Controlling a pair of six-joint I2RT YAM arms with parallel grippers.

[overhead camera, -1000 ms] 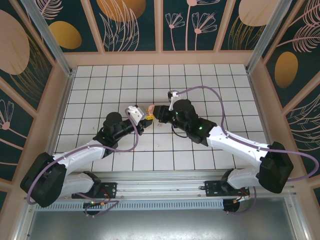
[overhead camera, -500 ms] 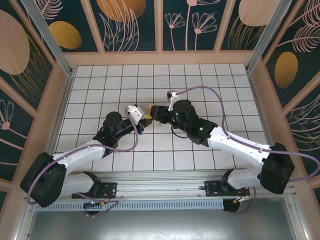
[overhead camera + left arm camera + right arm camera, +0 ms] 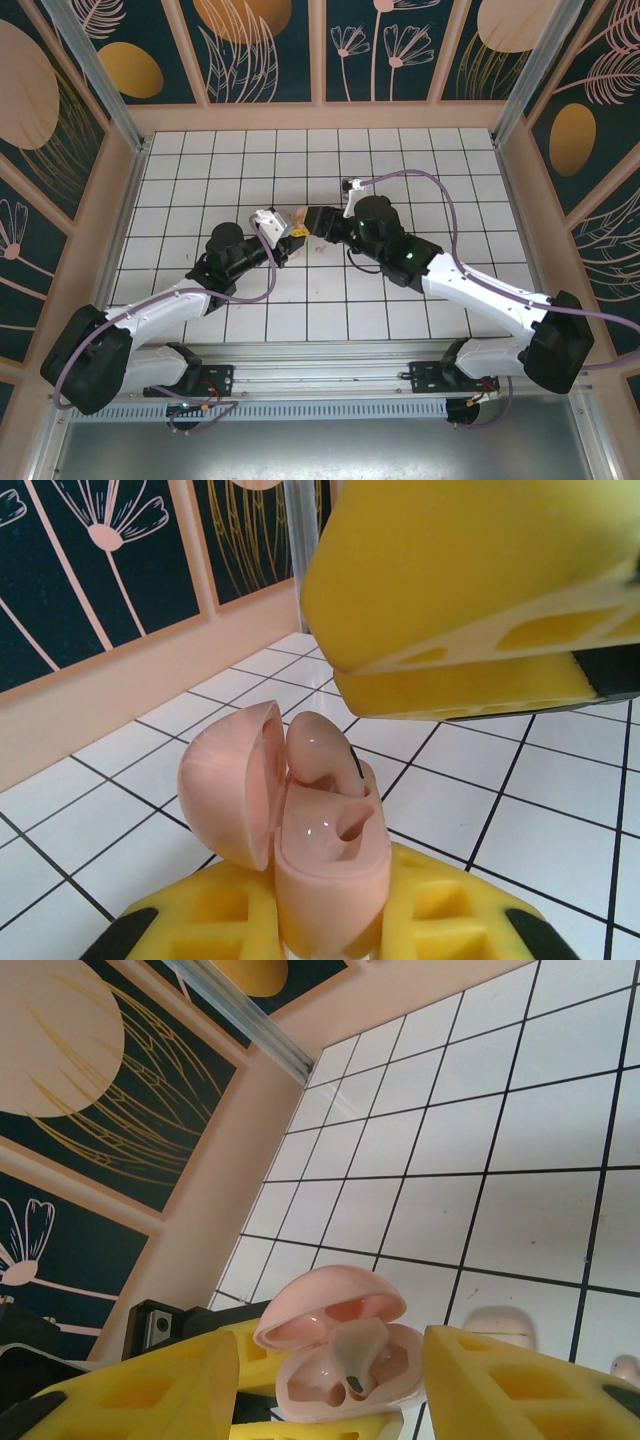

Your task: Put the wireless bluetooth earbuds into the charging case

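Near the centre of the table (image 3: 200,170), the left gripper (image 3: 283,229) is clamped on the charging case (image 3: 300,217), whose lid (image 3: 225,780) is swung open. One earbud (image 3: 320,752) sits in the case. The right gripper (image 3: 318,222) is at 3 o'clock of the case, jaws spread, holding nothing. In the right wrist view, a second earbud (image 3: 500,1326) lies on the table at 3 o'clock of the case.
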